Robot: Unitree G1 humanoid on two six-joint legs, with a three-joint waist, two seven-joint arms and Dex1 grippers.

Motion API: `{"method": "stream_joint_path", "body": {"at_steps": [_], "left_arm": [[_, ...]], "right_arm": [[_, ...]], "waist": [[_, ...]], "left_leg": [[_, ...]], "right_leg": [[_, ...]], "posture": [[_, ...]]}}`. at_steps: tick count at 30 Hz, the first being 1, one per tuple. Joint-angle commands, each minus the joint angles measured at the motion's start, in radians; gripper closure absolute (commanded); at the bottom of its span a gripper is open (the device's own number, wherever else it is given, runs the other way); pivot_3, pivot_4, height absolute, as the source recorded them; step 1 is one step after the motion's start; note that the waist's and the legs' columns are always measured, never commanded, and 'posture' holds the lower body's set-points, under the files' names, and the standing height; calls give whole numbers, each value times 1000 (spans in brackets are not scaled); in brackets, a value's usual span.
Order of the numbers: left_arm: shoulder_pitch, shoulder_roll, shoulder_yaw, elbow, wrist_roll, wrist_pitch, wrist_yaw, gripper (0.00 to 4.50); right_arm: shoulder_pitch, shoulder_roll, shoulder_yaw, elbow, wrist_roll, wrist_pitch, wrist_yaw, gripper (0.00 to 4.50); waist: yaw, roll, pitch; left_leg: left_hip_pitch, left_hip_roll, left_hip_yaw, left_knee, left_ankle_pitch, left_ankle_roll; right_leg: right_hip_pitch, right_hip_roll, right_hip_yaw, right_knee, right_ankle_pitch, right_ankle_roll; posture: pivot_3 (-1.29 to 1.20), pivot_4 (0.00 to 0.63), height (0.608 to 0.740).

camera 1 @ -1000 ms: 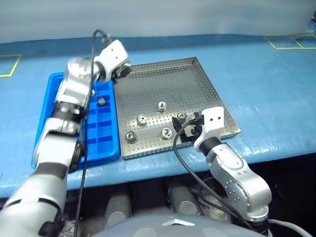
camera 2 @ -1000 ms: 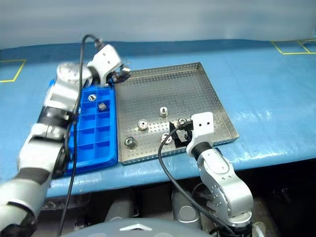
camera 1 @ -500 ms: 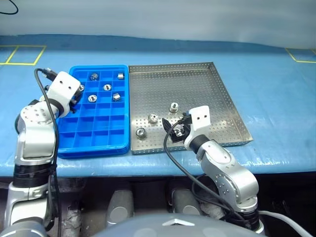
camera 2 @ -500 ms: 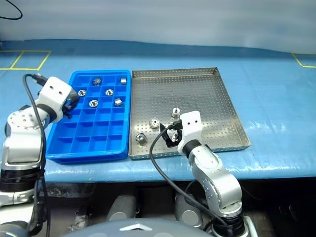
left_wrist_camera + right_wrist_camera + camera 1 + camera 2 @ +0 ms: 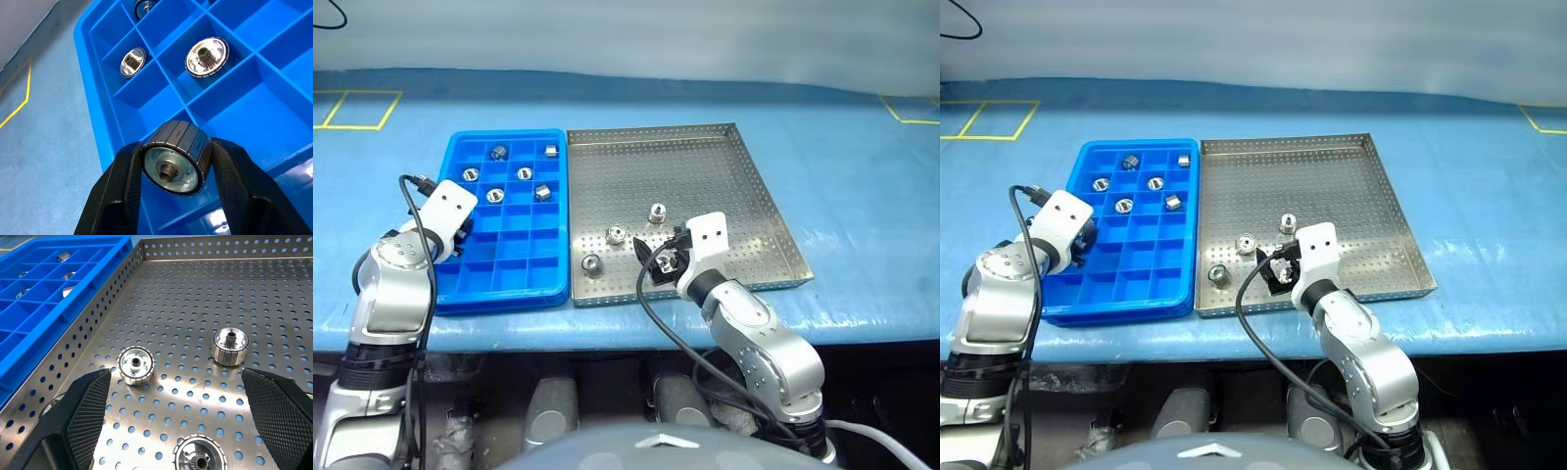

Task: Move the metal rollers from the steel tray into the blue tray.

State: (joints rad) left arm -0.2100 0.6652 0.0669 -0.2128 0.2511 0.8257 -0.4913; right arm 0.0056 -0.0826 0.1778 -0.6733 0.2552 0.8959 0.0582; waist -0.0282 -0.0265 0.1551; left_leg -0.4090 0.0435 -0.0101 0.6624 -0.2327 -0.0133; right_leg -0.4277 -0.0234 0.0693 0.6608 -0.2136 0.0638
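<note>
Steel tray [image 5: 759, 211] holds four rollers [image 5: 136, 364] yet to move, six sit in the blue tray [image 5: 514, 289], a seventh is clamped in the left gripper [image 5: 175, 164] above it, and the right gripper [image 5: 176, 416] gapes empty.

A broad surface [image 5: 862, 196] wears a glossy blue covering that wrinkles a little and catches soft overhead light in pale patches. Yellow tape lines [image 5: 357, 110] mark an outlined box on it at one far corner, and another yellow outline [image 5: 909, 108] sits at the opposite far corner. Behind the far edge rises a plain pale grey-white wall [image 5: 626, 34]. A thin black cable [image 5: 331, 14] loops at the upper corner. Below the near edge everything falls into dark shadow.
</note>
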Motion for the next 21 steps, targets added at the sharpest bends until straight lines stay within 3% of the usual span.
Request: {"method": "stream_joint_path", "body": {"at_steps": [1,6,12,21], "left_arm": [[14,25,-12,-6,19,45,14,1712],[4,24,-9,-32,15,69,33,30],[-53,-54,31,-119,-60,94,43,30],[-231,-280,16,-178,-408,42,-108,30]], "right_arm": [[1,3,-14,-39,0,-18,-5,0],[5,0,-19,-45,-2,-15,-7,0],[11,-5,-31,-57,1,-13,-6,0],[-14,-29,-24,-80,7,2,13,0]], "waist": [[-7,0,0],[-10,1,-1],[-7,1,-1],[-6,-1,0]], "left_leg": [[0,0,0,0,0,0],[1,0,1,-1,0,0],[0,0,1,-1,0,0],[-2,-1,1,0,0,0]], "right_leg": [[0,0,0,0,0,0],[0,0,0,0,0,-1],[0,0,0,-1,0,0],[0,-1,0,-2,0,0]], "posture": [[10,150,740],[10,150,740],[0,150,740],[-4,150,740]]}}
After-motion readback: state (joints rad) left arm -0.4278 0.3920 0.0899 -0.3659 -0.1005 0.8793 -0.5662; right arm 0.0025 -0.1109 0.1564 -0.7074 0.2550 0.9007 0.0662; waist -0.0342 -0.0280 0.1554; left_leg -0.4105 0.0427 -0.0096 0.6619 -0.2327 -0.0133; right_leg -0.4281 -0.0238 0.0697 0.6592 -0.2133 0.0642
